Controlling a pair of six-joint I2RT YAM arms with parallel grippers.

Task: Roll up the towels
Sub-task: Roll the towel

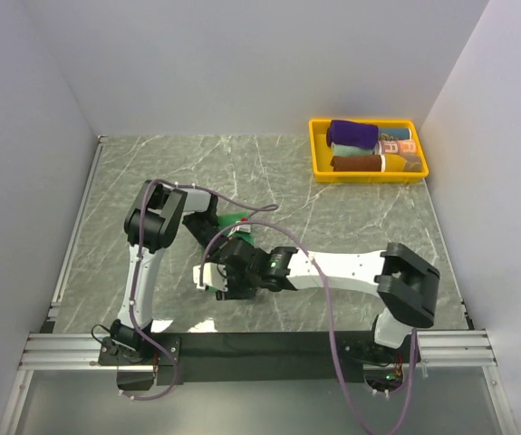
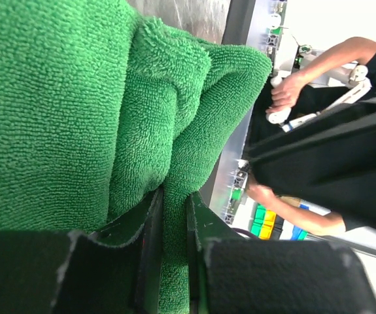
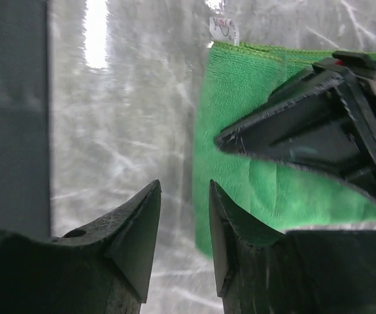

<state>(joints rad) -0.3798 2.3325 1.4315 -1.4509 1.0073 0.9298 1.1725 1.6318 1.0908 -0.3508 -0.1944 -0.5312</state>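
Note:
The bright green towel [image 2: 76,98] fills the left wrist view in thick folds. My left gripper [image 2: 174,199] is shut on one of these folds, the cloth squeezed between its fingers. From above only a small patch of this green towel [image 1: 236,220] shows between the two arms. In the right wrist view the towel [image 3: 240,111] lies on the table with its small white tag [image 3: 223,29] at the far corner. My right gripper [image 3: 185,190] is open and holds nothing, its jaws over bare table just beside the towel's edge. A dark purple towel [image 1: 352,134] lies rolled in the yellow tray [image 1: 320,156].
The yellow tray stands at the back right and also holds other rolled cloths. Grey walls close in the marble table [image 1: 378,227] on three sides. The two arms cross close together near the front middle. A metal rail [image 1: 70,245] runs along the left edge.

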